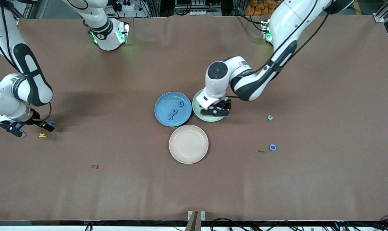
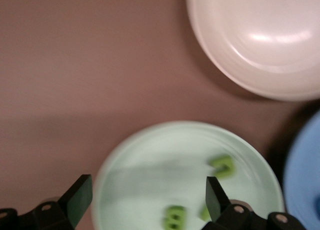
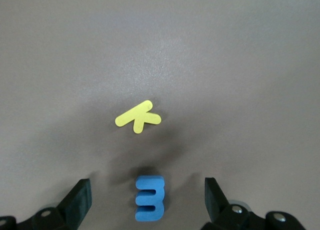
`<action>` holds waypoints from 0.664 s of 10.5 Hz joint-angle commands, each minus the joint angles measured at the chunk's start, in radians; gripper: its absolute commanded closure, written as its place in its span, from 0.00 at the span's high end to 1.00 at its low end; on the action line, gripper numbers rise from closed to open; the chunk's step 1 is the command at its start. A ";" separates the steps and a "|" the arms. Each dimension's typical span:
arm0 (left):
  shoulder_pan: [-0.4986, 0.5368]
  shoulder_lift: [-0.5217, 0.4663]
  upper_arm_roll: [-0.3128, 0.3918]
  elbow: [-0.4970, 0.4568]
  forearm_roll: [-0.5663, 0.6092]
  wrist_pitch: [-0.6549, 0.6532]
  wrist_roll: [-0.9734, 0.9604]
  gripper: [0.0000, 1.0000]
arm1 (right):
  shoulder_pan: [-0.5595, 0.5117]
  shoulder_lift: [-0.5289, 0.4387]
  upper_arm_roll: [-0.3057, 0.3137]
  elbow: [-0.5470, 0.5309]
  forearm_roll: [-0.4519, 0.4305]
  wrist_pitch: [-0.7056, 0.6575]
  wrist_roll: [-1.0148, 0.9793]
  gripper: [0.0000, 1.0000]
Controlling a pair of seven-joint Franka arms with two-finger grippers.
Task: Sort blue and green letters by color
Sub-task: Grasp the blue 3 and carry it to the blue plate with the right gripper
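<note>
The left gripper [image 2: 145, 200] hangs over the green plate [image 2: 150, 160], jaws released. The right gripper [image 3: 147, 202], jaws released, straddles a blue 3 [image 3: 149, 198].

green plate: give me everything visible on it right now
The green plate is pale mint, round, shallow-rimmed, glossy like plastic, flat on the table beside the blue plate and the cream plate. Three leaf-green foam pieces lie inside. The left gripper hangs open over it, hiding part from the front.
</note>
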State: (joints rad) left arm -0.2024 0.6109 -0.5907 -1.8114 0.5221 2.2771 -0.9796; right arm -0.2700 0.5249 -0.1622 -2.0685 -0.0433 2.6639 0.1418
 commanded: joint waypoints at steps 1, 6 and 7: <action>0.157 -0.062 -0.003 -0.011 0.003 -0.039 0.275 1.00 | -0.017 0.010 0.016 -0.031 0.020 0.057 -0.013 0.77; 0.276 0.087 0.017 0.171 0.003 -0.027 0.632 0.92 | -0.018 0.010 0.024 -0.038 0.020 0.054 -0.014 0.06; 0.276 0.108 0.046 0.202 -0.002 -0.022 0.716 0.90 | -0.020 0.007 0.039 -0.038 0.020 0.048 -0.014 0.05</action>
State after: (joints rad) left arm 0.0946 0.6279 -0.5797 -1.7146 0.5236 2.2524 -0.3996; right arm -0.2714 0.5289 -0.1510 -2.0924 -0.0370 2.7072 0.1419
